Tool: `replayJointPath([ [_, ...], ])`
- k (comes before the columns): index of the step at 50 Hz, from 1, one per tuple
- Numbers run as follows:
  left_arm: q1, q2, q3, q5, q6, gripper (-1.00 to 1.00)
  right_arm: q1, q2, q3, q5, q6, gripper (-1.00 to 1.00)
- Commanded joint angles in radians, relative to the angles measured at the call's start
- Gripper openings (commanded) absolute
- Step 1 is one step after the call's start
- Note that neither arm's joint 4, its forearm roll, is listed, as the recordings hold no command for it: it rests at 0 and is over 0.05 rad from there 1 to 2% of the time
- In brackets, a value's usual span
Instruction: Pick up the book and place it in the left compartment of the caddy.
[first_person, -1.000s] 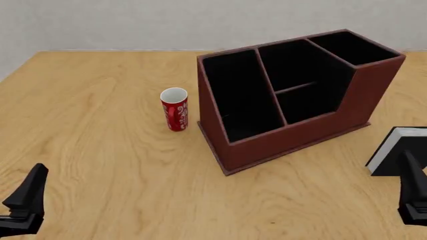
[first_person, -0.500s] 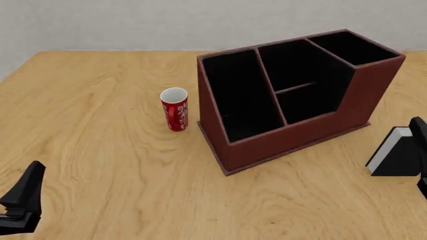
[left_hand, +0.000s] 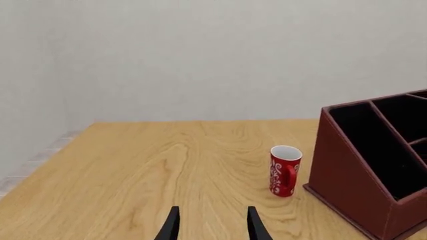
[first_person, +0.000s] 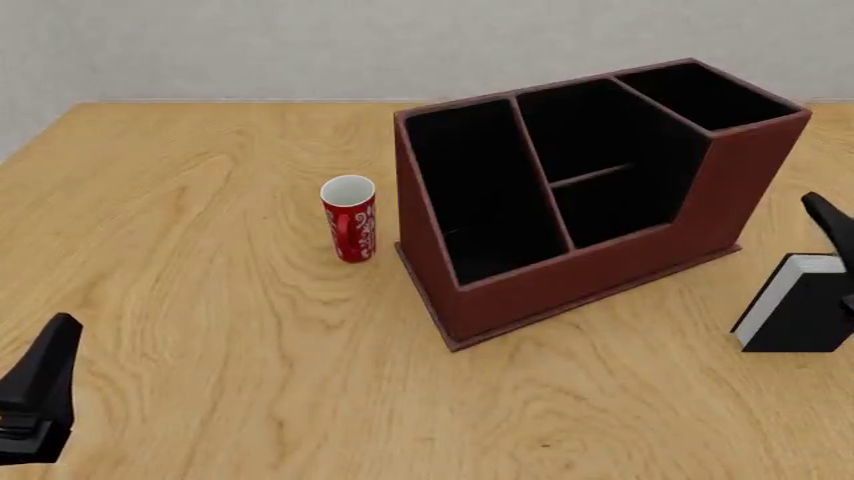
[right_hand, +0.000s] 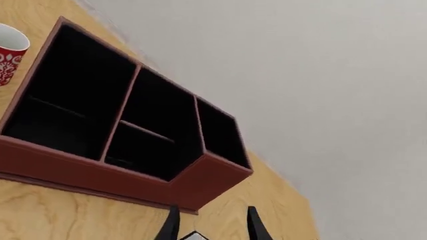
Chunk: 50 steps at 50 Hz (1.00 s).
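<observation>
One thin black book (first_person: 798, 316) with white page edges stands on the wood-grain table (first_person: 200, 250) right of the four-slot reddish-brown caddy (first_person: 587, 265), beside one patterned cup (first_person: 350, 219); both grippers' (left_hand: 212, 227) (right_hand: 211, 223) jaws gape, empty.

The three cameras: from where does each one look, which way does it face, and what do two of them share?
Front view: above the arms' side, looking forward and down at the caddy; left gripper shows.
Left wrist view: behind the open left gripper, facing the cup.
Right wrist view: behind the open right gripper, facing the caddy.
All share caddy and cup.
</observation>
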Motion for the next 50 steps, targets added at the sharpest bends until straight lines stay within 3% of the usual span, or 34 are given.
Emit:
replayJointPath([
  [1,-0.007,0.000,-0.008,0.001,0.003,1.00,-0.012,0.128,-0.167,0.182,-0.119,1.00],
  [3,-0.007,0.000,-0.005,-0.002,0.003,1.00,-0.014,0.146,-0.203,0.220,-0.112,1.00],
  [5,-0.007,0.000,0.003,-0.006,0.000,1.00,-0.026,0.171,-0.258,0.294,-0.139,1.00],
  [10,-0.008,0.000,0.010,-0.010,-0.001,1.00,-0.044,0.192,-0.307,0.355,-0.169,1.00],
  [13,-0.008,0.000,0.012,-0.010,-0.004,1.00,-0.105,0.244,-0.377,0.386,-0.190,1.00],
  [16,-0.010,0.000,0.002,-0.005,-0.001,1.00,-0.082,0.252,-0.427,0.467,-0.163,1.00],
  [19,-0.007,0.000,-0.005,-0.002,-0.002,1.00,-0.112,0.257,-0.433,0.508,-0.209,1.00],
  [25,-0.005,0.000,-0.007,-0.003,-0.003,1.00,-0.127,0.265,-0.476,0.611,-0.240,1.00],
  [28,-0.007,0.000,-0.006,-0.005,-0.004,1.00,-0.130,0.273,-0.496,0.628,-0.241,1.00],
  [37,-0.004,0.000,-0.005,-0.006,-0.004,1.00,-0.150,0.315,-0.554,0.723,-0.321,1.00],
  [41,-0.002,0.000,-0.006,-0.006,-0.005,1.00,-0.175,0.334,-0.555,0.727,-0.368,1.00],
  [45,0.000,0.000,-0.002,-0.010,-0.008,1.00,-0.156,0.358,-0.589,0.758,-0.368,1.00],
  [48,0.003,0.000,0.000,-0.010,-0.010,1.00,-0.175,0.362,-0.557,0.747,-0.425,1.00],
  [50,0.004,0.000,-0.001,-0.009,-0.009,1.00,-0.178,0.374,-0.554,0.740,-0.435,1.00],
])
